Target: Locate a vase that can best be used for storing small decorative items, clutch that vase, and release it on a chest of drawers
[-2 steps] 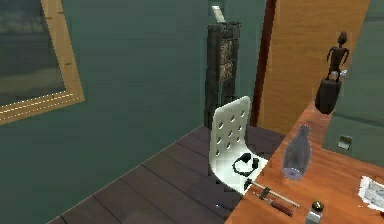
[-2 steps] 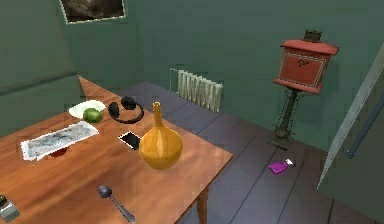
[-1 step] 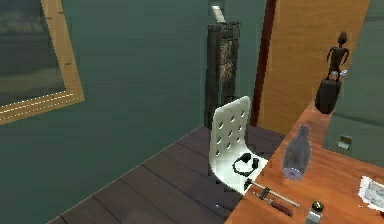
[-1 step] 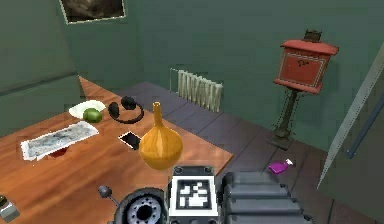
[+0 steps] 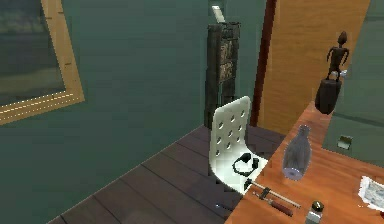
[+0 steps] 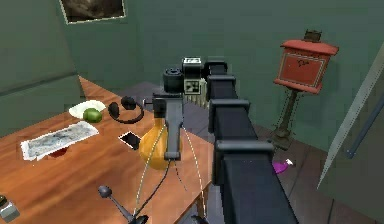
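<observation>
My arm point(image 6: 235, 150) rises from the arm side view's bottom edge, over the near end of a wooden table point(image 6: 60, 170). The gripper point(image 6: 172, 150) reaches left of two white marker squares point(image 6: 194, 66). A rounded yellow-orange thing point(image 6: 152, 145) sits right at its fingers above the tabletop, and I cannot tell whether the gripper holds anything. In the forward view a clear bluish glass vase point(image 5: 297, 152) stands on the table point(image 5: 335, 185). A dark pot point(image 5: 327, 97) carrying a dark figurine point(image 5: 336, 55) stands farther back.
The tabletop carries a newspaper point(image 6: 55, 142), a plate with a green apple point(image 6: 90, 113), headphones point(image 6: 125, 110) and a phone point(image 6: 130, 140). A white chair point(image 5: 232, 140) stands by the table, a dark tall cabinet point(image 5: 224, 65) in the corner. A red box on a post point(image 6: 303, 65) is at the arm side view's right.
</observation>
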